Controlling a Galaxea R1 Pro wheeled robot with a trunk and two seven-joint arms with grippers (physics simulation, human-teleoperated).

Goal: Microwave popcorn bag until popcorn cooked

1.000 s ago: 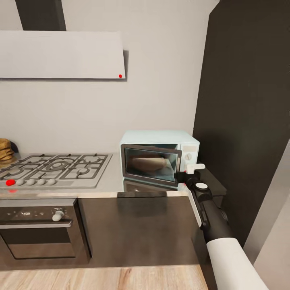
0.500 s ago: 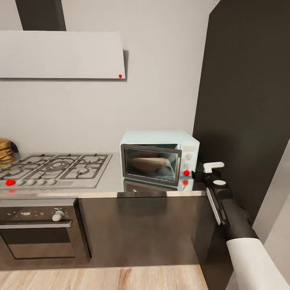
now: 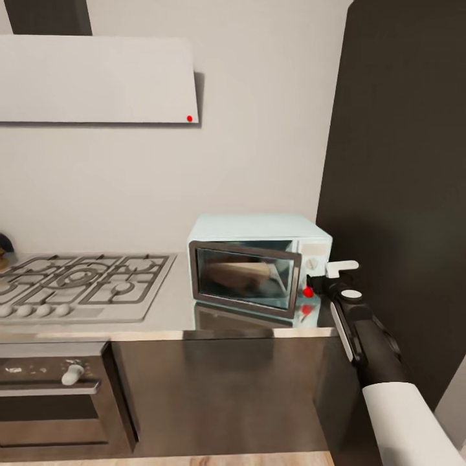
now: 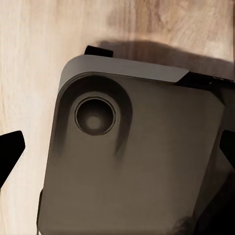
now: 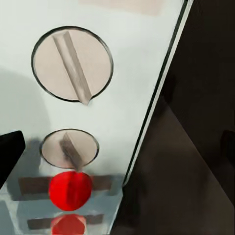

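Your right claw [image 3: 321,279] hangs just beside the microwave [image 3: 257,262], at its knob panel, with nothing between its fingers. In the right wrist view one dark fingertip [image 5: 10,154] shows at the frame edge and another is faint at the opposite edge, so the jaws stand wide apart; whether a tip touches the panel you cannot tell. That view looks straight at the upper knob [image 5: 72,64], the smaller knob [image 5: 69,148] and the red button [image 5: 70,190] below them.

The microwave sits on the grey desk [image 3: 169,305], door slightly ajar. A brownish shape shows through the dark glass, too blurred to say it is the popcorn bag. The gas hob [image 3: 77,286] is cut off at the frame's edge.

The left wrist view shows the robot's grey base [image 4: 132,156] over the wooden floor [image 4: 29,58]; dark fingertips at both edges suggest your left claw is spread open, holding nothing.
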